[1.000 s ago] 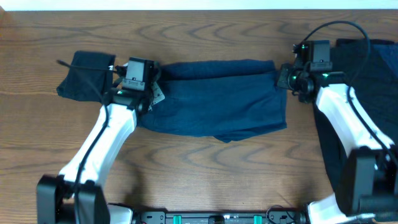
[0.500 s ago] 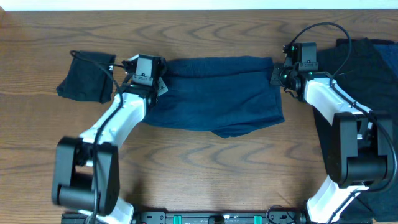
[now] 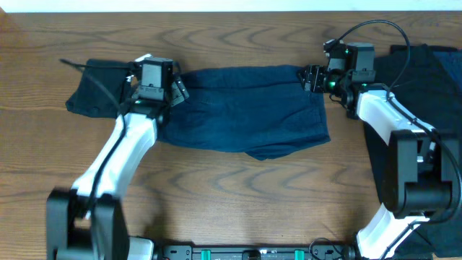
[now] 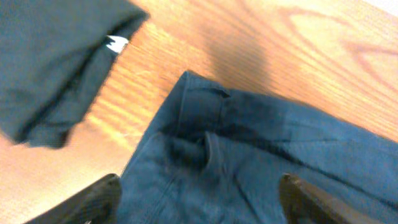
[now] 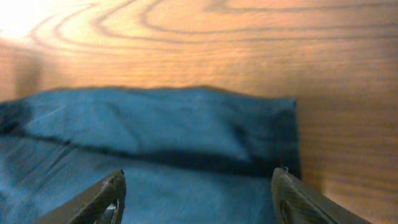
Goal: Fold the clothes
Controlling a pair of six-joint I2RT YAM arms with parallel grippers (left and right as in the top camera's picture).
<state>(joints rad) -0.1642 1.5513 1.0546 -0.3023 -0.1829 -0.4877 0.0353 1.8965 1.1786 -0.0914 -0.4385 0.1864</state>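
Across the middle of the wooden counter [image 3: 238,195] the navy garment [image 3: 245,115] lies spread flat, its long side running left to right, with a small flap poking out from its near edge. The left hand [image 4: 198,180] is over the garment's far-left corner. Its fingers are spread wide and hold nothing, and the hemmed corner seam shows just ahead of the fingertips. The right hand [image 5: 198,174] is likewise wide open and empty over the far-right corner, whose edge lies ahead of its fingertips. Whether either hand touches the fabric cannot be told. A black garment [image 3: 97,90] with a white tag [image 4: 115,42] lies folded just left of the navy one. A second black garment [image 3: 433,94] lies along the counter's right side, partly under the right arm [image 3: 390,123].
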